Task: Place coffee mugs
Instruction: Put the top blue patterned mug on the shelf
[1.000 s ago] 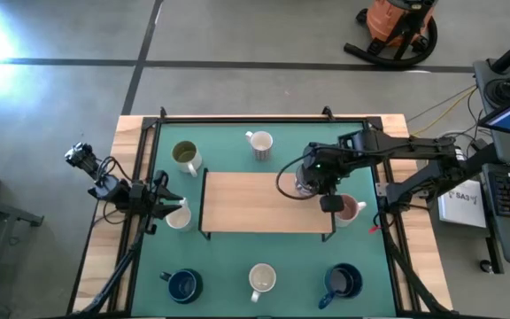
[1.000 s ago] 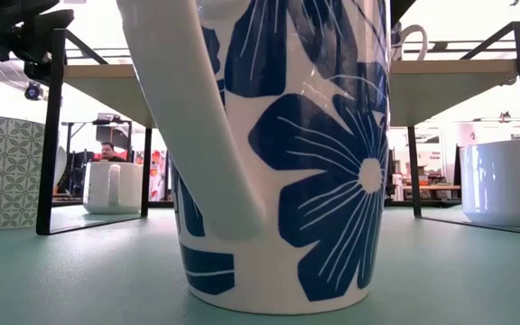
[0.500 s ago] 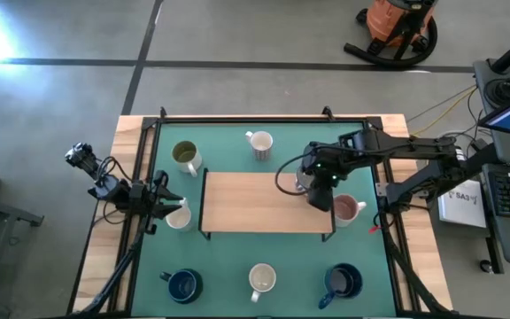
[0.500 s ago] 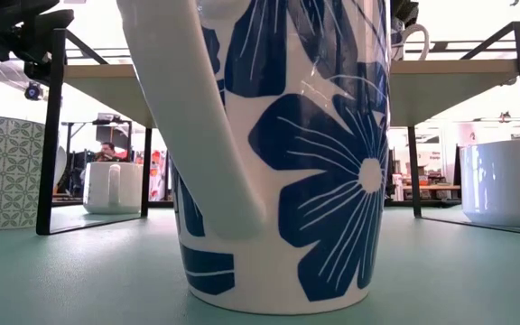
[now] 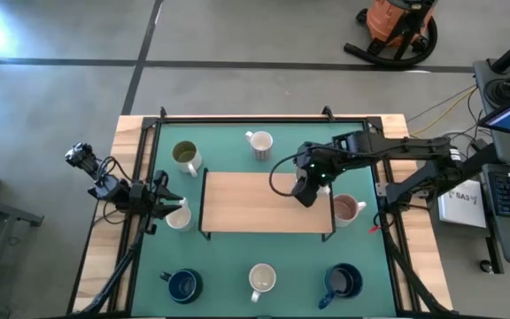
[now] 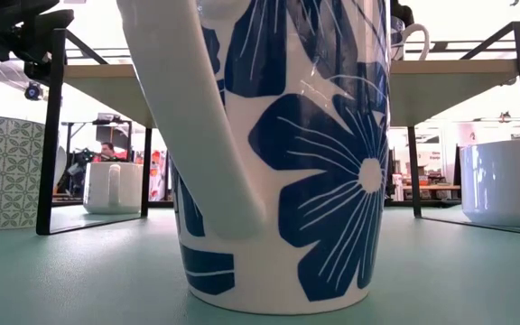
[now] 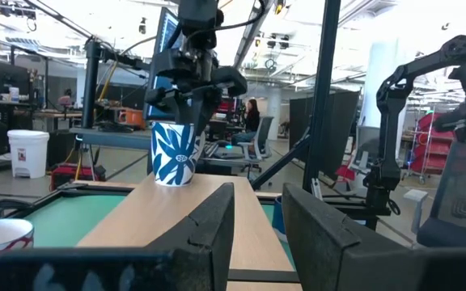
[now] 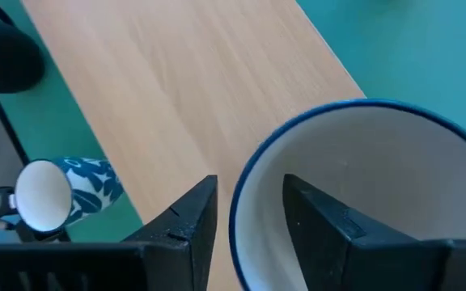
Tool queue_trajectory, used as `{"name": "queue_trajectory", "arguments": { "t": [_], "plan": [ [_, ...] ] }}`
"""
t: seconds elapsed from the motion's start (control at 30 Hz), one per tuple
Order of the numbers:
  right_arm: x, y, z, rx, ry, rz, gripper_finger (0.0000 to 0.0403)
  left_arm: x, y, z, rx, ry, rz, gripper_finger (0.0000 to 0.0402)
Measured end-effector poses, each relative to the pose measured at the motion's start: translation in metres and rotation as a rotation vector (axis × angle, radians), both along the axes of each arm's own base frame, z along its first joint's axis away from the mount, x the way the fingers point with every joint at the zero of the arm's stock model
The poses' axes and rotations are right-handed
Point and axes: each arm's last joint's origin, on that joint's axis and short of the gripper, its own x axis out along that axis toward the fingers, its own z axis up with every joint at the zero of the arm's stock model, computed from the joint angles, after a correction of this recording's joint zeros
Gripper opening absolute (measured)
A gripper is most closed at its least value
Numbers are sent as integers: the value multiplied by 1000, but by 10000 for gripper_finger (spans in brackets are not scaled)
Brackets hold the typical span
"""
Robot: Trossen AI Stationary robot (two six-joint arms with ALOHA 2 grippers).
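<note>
My right gripper [image 5: 306, 189] is over the right part of the wooden shelf [image 5: 246, 202], closing on a white mug with blue leaves [image 7: 175, 153]. The mug stands upright on the shelf. Its handle shows in the low view [image 6: 411, 41]. My left gripper [image 5: 162, 205] waits open and empty at the table's left edge, beside a white mug [image 5: 178, 216] that stands on the mat. A second blue-flowered mug [image 5: 262, 279] stands at the front centre and fills the low view [image 6: 278, 153]. My right gripper straddles the mug's blue-edged rim [image 8: 245, 212], not yet gripping it, one finger inside the mug [image 8: 322, 218] and one outside [image 8: 188, 222]. The fingers come from above, pointing down. The mug stays upright below them, on the shelf.
On the green mat around the shelf stand an olive-inside mug [image 5: 185, 155], a striped mug [image 5: 259, 142], a pinkish mug [image 5: 348, 208] just right of the shelf, and navy mugs at the front left [image 5: 182, 283] and front right [image 5: 343, 279]. A black frame rims the table.
My right gripper has gone a little toward the table's left over the shelf, while the blue-leaved mug has stayed upright in its place.
</note>
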Motion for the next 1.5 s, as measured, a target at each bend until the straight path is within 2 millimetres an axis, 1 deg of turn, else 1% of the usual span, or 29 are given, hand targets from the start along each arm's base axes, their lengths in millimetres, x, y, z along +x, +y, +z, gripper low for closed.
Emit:
{"name": "queue_trajectory", "arguments": {
  "t": [0.23, 0.47, 0.57, 0.8, 0.97, 1.23, 1.5],
  "plan": [
    [9, 0, -11, -7, 51, 14, 95, 0, 0, 0, 0, 0, 0, 89],
    [0, 0, -11, -41, 97, 88, 44, 0, 0, 0, 1, 1, 0, 89],
    [-4, 0, -7, -81, 96, 180, 30, 0, 0, 0, 1, 1, 0, 89],
    [-9, 0, 4, -176, 89, 423, 26, 0, 0, 0, 0, 1, 0, 89],
    [-10, 0, 5, -229, 90, 537, 26, 0, 0, 0, 0, 0, 0, 89],
    [-12, -1, -3, -287, 192, 644, 25, 0, 0, 0, 0, 0, 0, 89],
    [-6, -1, -10, -327, 212, 786, 25, 0, 0, 0, 1, 1, 0, 89]
  ]
}}
